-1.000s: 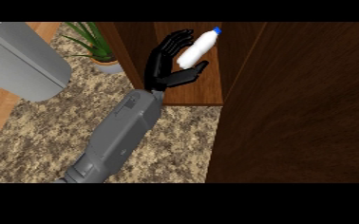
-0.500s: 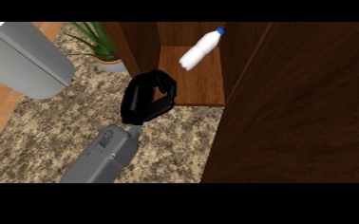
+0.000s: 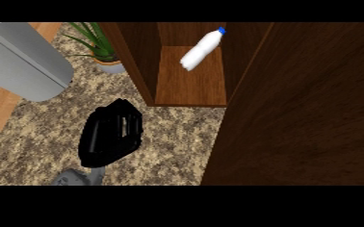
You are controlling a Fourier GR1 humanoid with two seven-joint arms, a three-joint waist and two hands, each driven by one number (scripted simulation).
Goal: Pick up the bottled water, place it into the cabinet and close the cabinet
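The bottled water [image 3: 201, 52], white with a blue cap, lies tilted inside the wooden cabinet [image 3: 190, 85], cap toward the back right. Nothing touches it. My left hand [image 3: 110, 134] hovers over the speckled counter, in front of and to the left of the cabinet opening, well apart from the bottle. Its fingers are relaxed and hold nothing. The cabinet door [image 3: 298, 120] stands open and fills the right side of the view. My right hand is not visible.
A potted green plant [image 3: 99, 45] stands left of the cabinet's side wall. A large grey rounded object [image 3: 28, 62] sits at the far left. Speckled counter [image 3: 177, 144] lies between my hand and the door.
My left hand let go of the bottle and drew back down and left, out of the cabinet. The bottle stays on the shelf.
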